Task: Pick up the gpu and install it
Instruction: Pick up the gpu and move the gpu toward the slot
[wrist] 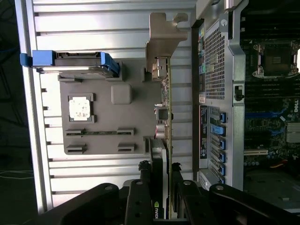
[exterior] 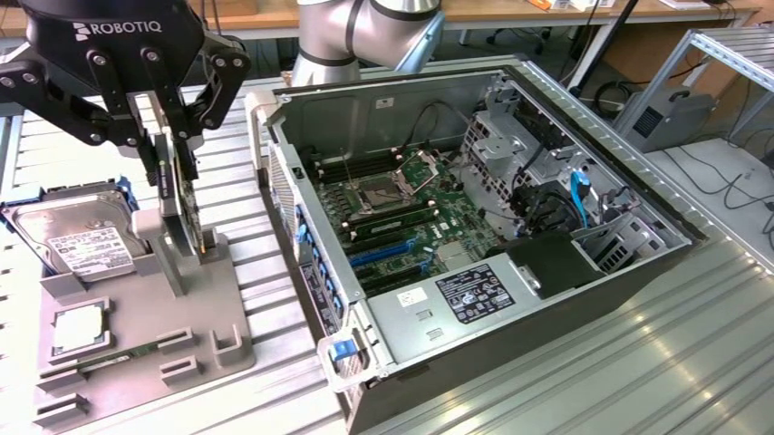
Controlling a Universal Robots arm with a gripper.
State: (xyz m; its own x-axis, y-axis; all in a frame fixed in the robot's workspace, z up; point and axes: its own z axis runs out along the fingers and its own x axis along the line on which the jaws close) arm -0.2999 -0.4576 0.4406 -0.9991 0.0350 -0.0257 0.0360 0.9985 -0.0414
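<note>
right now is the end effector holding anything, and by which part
The gpu, pinched at its upper edge by the end effector; it stands on edge at the grey holder.

A ribbed metal table (exterior: 677,362) carries 2 things. A grey slotted holder tray (exterior: 230,285) lies flat on it, directly beneath the fingers (exterior: 155,172). An open computer case (exterior: 484,385) lies on its side just beside the fingers, toward the exterior view's right, close alongside the tray's edge and parallel to it.
</note>
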